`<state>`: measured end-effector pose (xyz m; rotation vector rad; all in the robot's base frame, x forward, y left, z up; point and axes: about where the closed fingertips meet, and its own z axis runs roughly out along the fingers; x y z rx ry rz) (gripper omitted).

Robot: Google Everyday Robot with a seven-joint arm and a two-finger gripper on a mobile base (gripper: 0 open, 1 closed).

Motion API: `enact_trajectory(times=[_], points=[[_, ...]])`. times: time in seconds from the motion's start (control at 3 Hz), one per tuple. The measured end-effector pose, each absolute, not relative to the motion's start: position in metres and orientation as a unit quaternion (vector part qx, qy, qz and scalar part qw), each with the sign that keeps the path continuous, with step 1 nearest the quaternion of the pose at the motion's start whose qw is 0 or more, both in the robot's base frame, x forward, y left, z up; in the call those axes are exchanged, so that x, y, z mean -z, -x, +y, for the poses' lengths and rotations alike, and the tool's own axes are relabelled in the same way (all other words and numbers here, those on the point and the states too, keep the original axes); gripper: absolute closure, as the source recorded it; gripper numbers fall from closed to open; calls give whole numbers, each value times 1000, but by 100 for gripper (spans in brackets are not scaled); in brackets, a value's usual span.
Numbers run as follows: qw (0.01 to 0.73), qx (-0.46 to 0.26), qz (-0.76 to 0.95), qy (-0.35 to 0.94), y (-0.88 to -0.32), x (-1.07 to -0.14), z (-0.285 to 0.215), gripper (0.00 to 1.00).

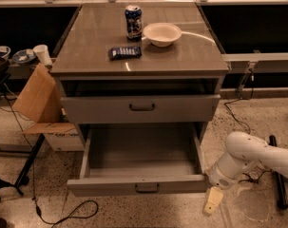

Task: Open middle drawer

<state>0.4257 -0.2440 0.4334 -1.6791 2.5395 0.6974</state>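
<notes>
The middle drawer (110, 186) stands pulled far out from the grey cabinet, its low front panel with a small dark bar handle (147, 188) facing me and its deep tray empty. Above it the taller-fronted top drawer (140, 108) is slightly ajar. The bottom drawer is hidden beneath the open one. My gripper (213, 201), cream-coloured at the end of the white arm (248, 158), hangs low near the floor just right of the middle drawer's front right corner, against it and holding nothing I can see.
On the cabinet top (186, 56) stand a can (133, 22), a white bowl (161, 33) and a dark packet (125, 52). A cardboard box (39, 103) and a black stand leg (27, 167) are at left. Cables (67, 213) lie on the floor.
</notes>
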Motion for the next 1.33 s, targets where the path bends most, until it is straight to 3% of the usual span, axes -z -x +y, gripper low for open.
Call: enact_trajectory(times=[1.0, 1.33], points=[[-17, -202, 826, 526, -381, -450, -290, 0], [-31, -182, 833, 522, -340, -468, -326, 0]])
